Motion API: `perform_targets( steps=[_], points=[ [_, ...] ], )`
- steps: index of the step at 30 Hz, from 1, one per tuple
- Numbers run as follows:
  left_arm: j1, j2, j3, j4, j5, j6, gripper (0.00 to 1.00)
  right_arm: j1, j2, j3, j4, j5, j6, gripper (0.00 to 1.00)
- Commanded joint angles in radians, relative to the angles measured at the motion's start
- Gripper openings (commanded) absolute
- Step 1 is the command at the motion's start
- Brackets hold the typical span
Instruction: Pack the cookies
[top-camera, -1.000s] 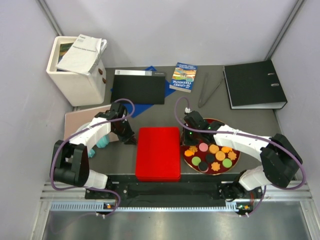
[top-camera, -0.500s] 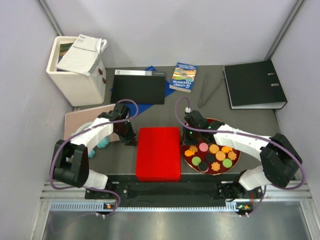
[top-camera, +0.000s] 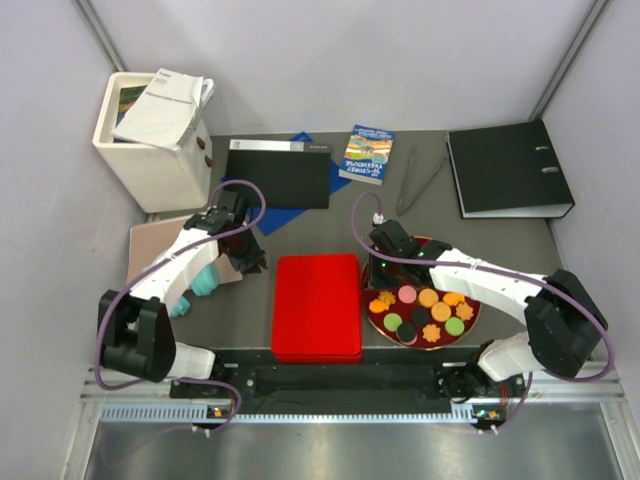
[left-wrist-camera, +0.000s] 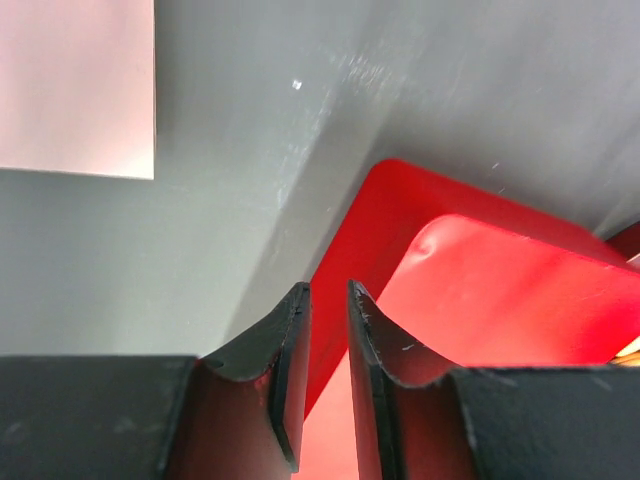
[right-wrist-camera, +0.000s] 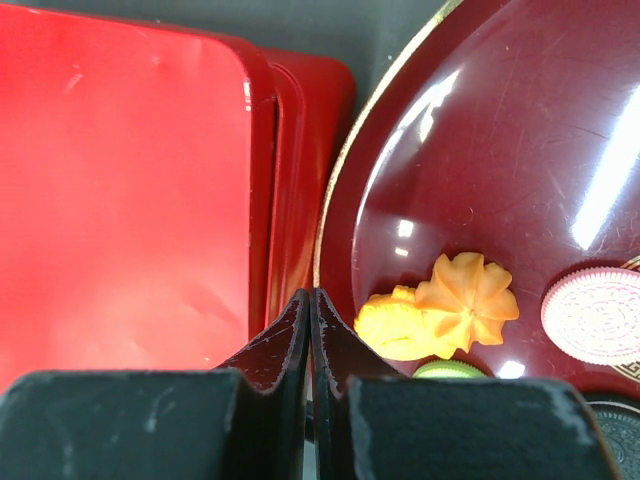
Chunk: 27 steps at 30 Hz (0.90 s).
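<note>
The cookies, round discs in black, green, orange and pink plus orange flower shapes, lie on a dark red plate to the right of a closed red box. My right gripper is shut and empty, low between the box and the plate's left rim. In the right wrist view its tips sit by the plate's edge, beside an orange flower cookie. My left gripper is off the box's far left corner. Its jaws are a narrow gap apart and empty, above the table.
A pink board and a teal object lie under the left arm. At the back are a white bin with papers, a black folder, a book, tongs and a black binder.
My left gripper has pulled back and left, away from the red box's far left corner. The right gripper has stayed by the plate's left rim.
</note>
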Motion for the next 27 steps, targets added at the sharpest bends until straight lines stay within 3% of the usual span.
perform_targets(
  steps=[1, 14, 27],
  points=[
    [0.005, -0.011, 0.054, 0.012, -0.036, -0.019, 0.27, 0.002, -0.046, 0.058, -0.002, 0.018, -0.019, 0.00],
    [0.005, 0.153, 0.051, 0.250, 0.144, -0.036, 0.26, 0.000, -0.063, 0.059, -0.026, 0.018, -0.036, 0.00],
    [-0.001, 0.224, 0.007, 0.284, 0.196, -0.027, 0.24, 0.000, -0.059, 0.016, -0.016, 0.018, -0.033, 0.00]
  ],
)
